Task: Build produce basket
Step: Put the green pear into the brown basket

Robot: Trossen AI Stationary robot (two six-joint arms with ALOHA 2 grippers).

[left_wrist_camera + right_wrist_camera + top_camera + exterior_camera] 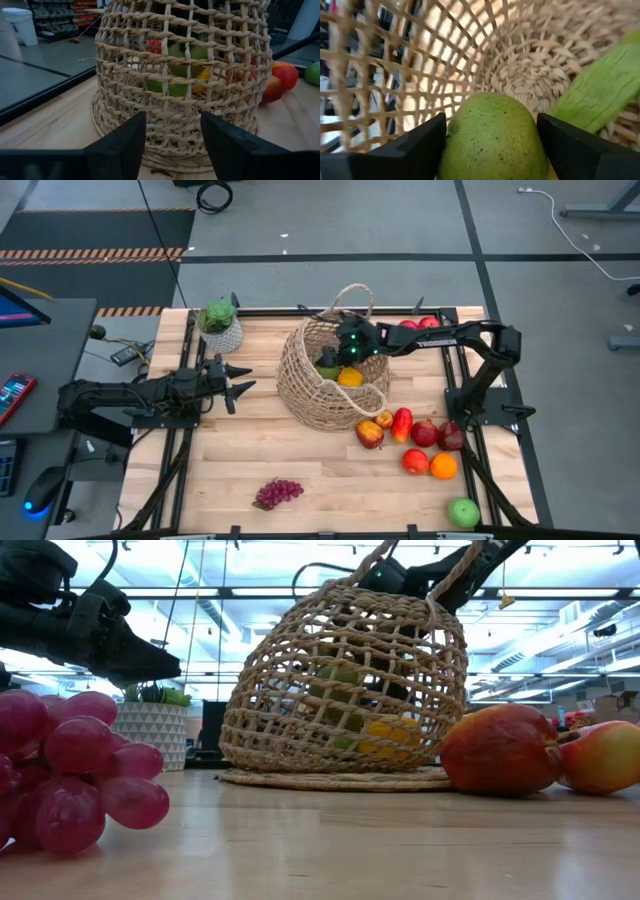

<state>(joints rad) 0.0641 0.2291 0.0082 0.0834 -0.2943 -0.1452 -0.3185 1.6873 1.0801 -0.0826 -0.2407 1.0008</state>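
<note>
The tan wicker basket (325, 380) stands on its base mid-table. My right gripper (345, 345) reaches into its mouth from the table's right, its fingers on either side of a green pear (492, 137). A green cucumber (605, 92) and a yellow pepper (350, 378) lie inside. Red apples (425, 433), an orange (443, 466), a green apple (463, 512) and purple grapes (278, 493) rest on the table. My left gripper (238, 380) hovers open, left of the basket. My right gripper has the green pear's two sides (452, 142) between its two fingers, which are spread wide. The fingers slant down into the basket from the table's right. The pear sits inside the basket, above the yellow pepper; whether it rests on anything I cannot tell.
A green plant in a white pot (220, 328) stands at the far edge, left of the basket. The loose fruit clusters right of and nearer than the basket. Bare wood lies between my left gripper and the grapes (70, 770).
</note>
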